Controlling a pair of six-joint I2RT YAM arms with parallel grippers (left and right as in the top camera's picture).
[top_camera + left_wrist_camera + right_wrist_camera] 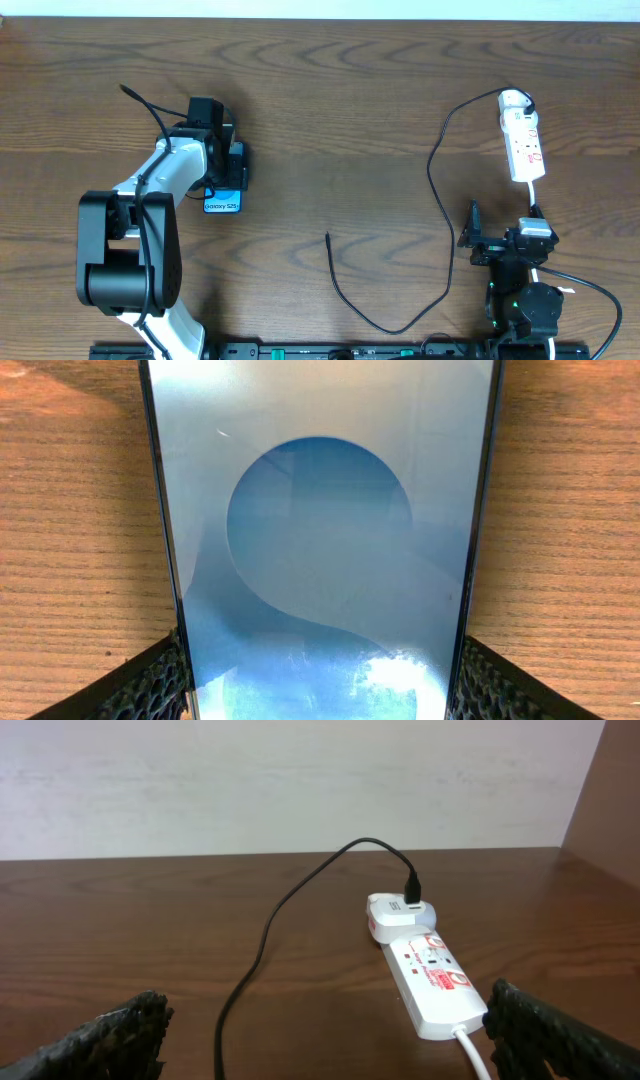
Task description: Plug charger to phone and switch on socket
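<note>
The phone (222,201) lies on the wooden table at the left, and its blue screen with a lighter circle fills the left wrist view (320,540). My left gripper (228,175) sits over it, with a finger pressed on each long edge (320,695). The white socket (523,140) lies at the far right and also shows in the right wrist view (432,975). The black charger cable (437,190) runs from the socket's far end in a long loop to its free plug tip (328,237) at mid-table. My right gripper (503,225) is open and empty just short of the socket (330,1050).
The socket's white cord (533,195) runs back past my right gripper, and shows in the right wrist view (475,1055). A pale wall stands behind the table's far edge (300,780). The arm bases sit at the table's front edge.
</note>
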